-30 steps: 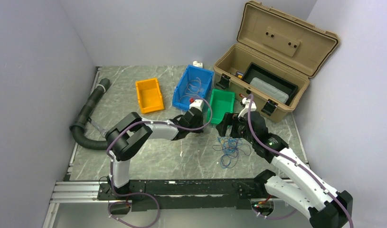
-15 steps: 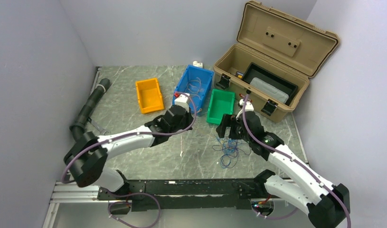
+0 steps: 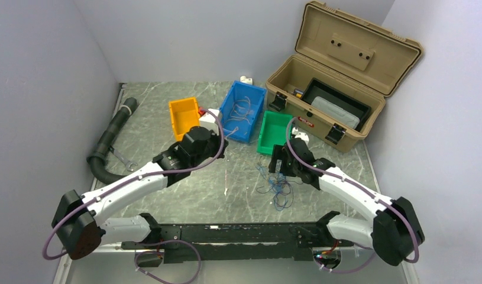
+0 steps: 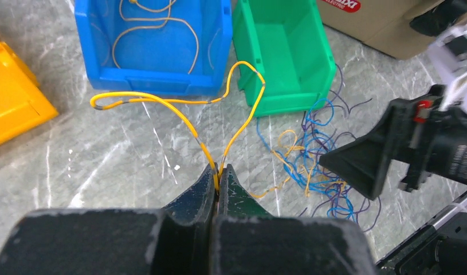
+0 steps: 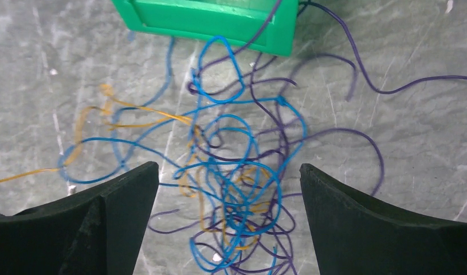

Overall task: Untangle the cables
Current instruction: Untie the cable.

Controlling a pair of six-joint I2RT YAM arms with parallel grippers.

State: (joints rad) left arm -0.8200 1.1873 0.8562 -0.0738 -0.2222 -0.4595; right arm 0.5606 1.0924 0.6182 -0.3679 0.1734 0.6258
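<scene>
**Yellow strand drawn clear, tangle still knotted**

Your left gripper (image 4: 218, 172) is clenched on a thin yellow wire (image 4: 162, 102), whose loop arcs out in front of the fingers. It is held up above the marble table (image 4: 105, 166), just before the blue plastic bin (image 4: 156, 80) and not touching the green plastic bin (image 4: 282, 103).

Over the last second that arm has swung away from the tangle toward the orange bin (image 4: 13, 109), pulling the strand out. I judge this wire nearly separated. An orange strand by the fingers runs back toward the bundle, but I cannot tell if it is the same wire.

Your right gripper (image 5: 228, 167) has moved over the knotted blue, purple and orange cables (image 5: 236, 189), fingers spread wide, holding nothing. The bundle sits below the green bin.
</scene>
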